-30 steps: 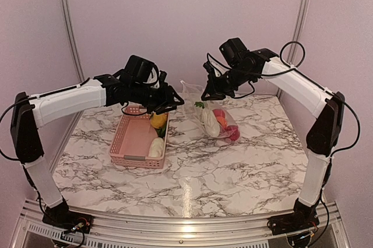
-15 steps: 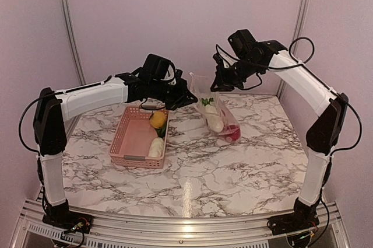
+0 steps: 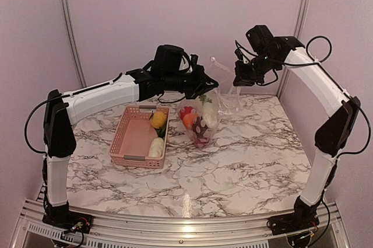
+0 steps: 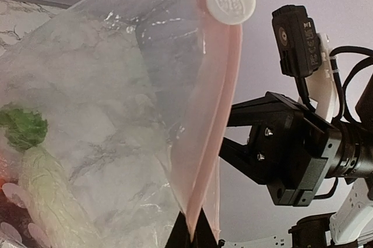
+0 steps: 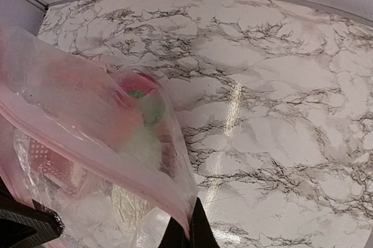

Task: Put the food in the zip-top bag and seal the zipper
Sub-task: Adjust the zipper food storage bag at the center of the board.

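Top external view: my left gripper [image 3: 205,88] and right gripper [image 3: 239,80] are both raised above the grey-veined white marble table [image 3: 233,166], with the large clear crinkly plastic zip-top bag [image 3: 224,99] strung between them by its top edge. Left fingers are clamped tight on one end of that edge, right fingers clamped tight on the other end. The bag's body sags below and mostly under my left gripper, and the food [image 3: 195,121], small red, orange, white and dark toy pieces, is bunched in its lowest part. I cannot tell whether the bottom of the bag touches the table. Left wrist view: the narrow pink-tinted press-seal zipper strip [image 4: 217,84] runs from my fingertips at the lower edge up to a small round white plastic tab [image 4: 231,0]; a pale oblong toy vegetable with a green leafy top [image 4: 46,195] shows through the film, and my right gripper sits just beyond the strip. Right wrist view: the same strip slants down into my closed fingertips, with red and green pieces blurred behind the plastic. On the table to the left of the bag stands the pink plastic lattice basket [image 3: 138,158], holding a yellow toy fruit [image 3: 158,119] and a white oblong toy piece [image 3: 156,147], well apart from both grippers.
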Controlling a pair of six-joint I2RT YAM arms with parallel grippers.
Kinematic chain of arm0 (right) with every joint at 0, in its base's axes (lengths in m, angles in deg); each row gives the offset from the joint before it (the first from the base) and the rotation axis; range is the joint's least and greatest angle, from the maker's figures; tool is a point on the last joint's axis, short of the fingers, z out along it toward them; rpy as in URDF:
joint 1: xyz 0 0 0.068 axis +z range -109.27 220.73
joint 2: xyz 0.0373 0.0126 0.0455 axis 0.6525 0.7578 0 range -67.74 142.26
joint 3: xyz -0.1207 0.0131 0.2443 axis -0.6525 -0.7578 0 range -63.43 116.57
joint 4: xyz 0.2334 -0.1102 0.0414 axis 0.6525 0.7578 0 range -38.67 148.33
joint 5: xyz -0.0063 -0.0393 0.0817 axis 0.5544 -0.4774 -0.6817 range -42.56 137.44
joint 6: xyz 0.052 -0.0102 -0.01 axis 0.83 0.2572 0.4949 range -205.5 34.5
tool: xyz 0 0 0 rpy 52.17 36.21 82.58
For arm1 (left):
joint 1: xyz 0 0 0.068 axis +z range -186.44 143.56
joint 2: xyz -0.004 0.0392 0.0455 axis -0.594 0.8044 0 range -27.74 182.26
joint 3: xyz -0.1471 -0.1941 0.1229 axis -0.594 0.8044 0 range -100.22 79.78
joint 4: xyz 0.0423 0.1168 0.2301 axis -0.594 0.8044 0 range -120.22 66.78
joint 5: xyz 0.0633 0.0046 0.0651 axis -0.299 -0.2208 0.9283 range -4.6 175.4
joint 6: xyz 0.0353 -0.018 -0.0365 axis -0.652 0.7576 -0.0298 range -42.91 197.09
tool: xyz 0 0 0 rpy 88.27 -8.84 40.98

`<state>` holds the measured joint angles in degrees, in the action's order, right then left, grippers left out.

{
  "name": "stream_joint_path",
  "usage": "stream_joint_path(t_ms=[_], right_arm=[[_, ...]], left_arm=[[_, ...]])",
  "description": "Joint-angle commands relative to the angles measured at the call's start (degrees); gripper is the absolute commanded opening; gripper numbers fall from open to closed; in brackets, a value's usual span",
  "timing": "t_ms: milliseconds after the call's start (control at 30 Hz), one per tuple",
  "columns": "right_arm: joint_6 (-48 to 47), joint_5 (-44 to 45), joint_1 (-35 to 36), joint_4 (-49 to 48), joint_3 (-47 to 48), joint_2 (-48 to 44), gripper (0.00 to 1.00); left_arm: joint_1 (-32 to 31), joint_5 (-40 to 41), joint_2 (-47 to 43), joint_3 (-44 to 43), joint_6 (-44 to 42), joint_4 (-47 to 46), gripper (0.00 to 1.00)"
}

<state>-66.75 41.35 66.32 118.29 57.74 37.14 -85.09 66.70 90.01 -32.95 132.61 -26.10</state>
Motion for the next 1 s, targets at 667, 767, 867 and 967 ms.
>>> stream_joint_path(t_ms=[667,767,867,967], right_arm=[[-0.4,-3.8,0.4,-7.7,-10.1,-4.6,0.0],[0.2,-5.1,1.6,-10.2,-14.7,-5.5,0.0],[0.7,-6.4,2.5,-12.0,-17.1,-6.0,0.0],[0.9,-7.4,3.6,-13.3,-18.1,-5.7,0.0]], left_arm=[[0.9,-3.7,1.7,1.1,-3.9,3.2,0.28],[1.4,2.4,-1.7,7.5,-11.4,9.1,0.38],[1.9,4.1,-7.9,16.7,-14.3,6.8,0.57],[1.9,4.1,-13.5,23.4,-18.5,4.9,0.96]])
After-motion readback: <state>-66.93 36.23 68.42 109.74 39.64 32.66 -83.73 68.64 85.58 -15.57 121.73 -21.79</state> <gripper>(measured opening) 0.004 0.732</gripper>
